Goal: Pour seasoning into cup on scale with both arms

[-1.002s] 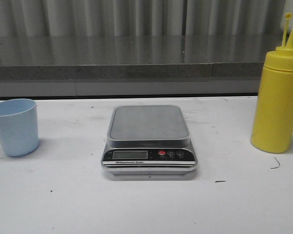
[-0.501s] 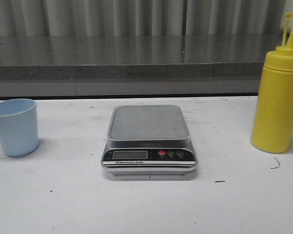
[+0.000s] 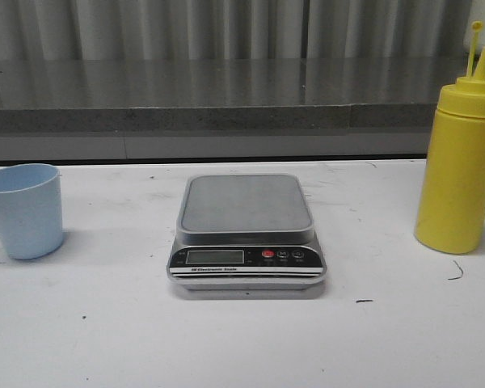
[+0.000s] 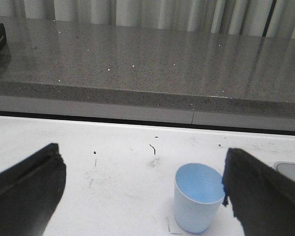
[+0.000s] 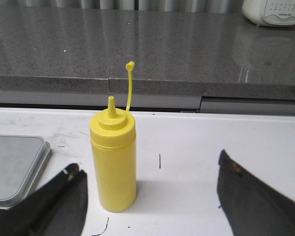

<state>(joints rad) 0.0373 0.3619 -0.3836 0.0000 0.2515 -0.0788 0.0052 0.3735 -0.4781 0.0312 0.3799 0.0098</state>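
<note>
The silver-grey scale (image 3: 246, 230) lies in the middle of the white table, its platform bare. The pale blue cup (image 3: 24, 210) stands upright at the far left, empty. The yellow seasoning bottle (image 3: 459, 166) stands upright at the far right, cap tethered open. Neither arm shows in the front view. In the left wrist view my left gripper (image 4: 143, 184) is open, the cup (image 4: 197, 197) standing beyond it close to one finger. In the right wrist view my right gripper (image 5: 150, 189) is open, the bottle (image 5: 113, 157) standing ahead near one finger, a corner of the scale (image 5: 14, 167) beside it.
A grey stone ledge (image 3: 226, 101) runs along the back of the table, with a curtain behind it. A white device (image 5: 275, 11) sits on the ledge in the right wrist view. Small dark marks dot the tabletop.
</note>
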